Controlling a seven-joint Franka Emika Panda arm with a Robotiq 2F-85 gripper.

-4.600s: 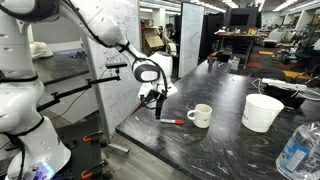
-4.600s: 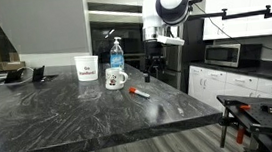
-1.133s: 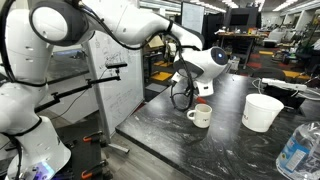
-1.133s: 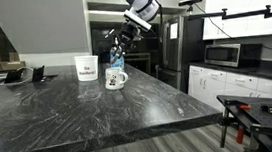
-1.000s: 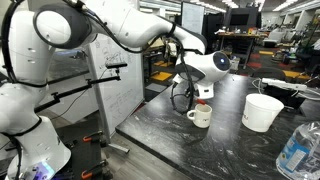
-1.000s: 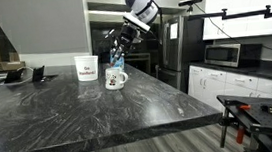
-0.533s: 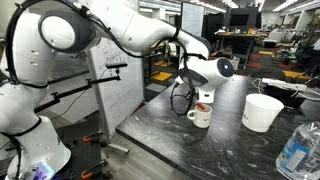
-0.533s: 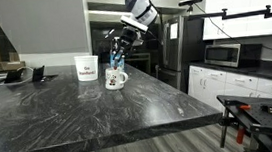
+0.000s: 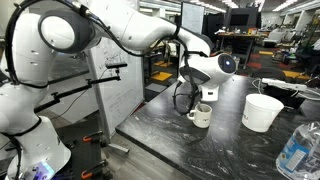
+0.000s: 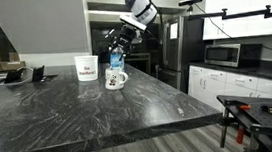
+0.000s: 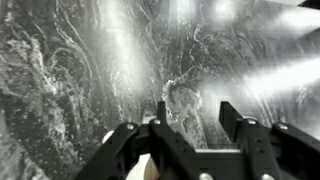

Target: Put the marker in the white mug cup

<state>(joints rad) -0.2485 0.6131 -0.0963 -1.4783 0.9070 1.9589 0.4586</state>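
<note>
Claw [image 9: 203, 97] is seen directly above the white mug [image 9: 201, 116] in both exterior views, fingertips well above the rim, clear of the mug. The mug stands upright on the dark marbled table [image 9: 170, 150].

Wrist view: the fingers [image 11: 232, 118] are set apart at a moderate width, with bare table [image 11: 80, 60] visible in the gap between them. No marker is seen against the inner side of either finger. No red is made out in the exterior views, where the marker's grey end shows at the mug's mouth.

A larger white tub [image 9: 263, 112] stands on the table near the mug. A clear plastic bottle [image 9: 298, 150] is seen at the frame edge in an exterior view.
</note>
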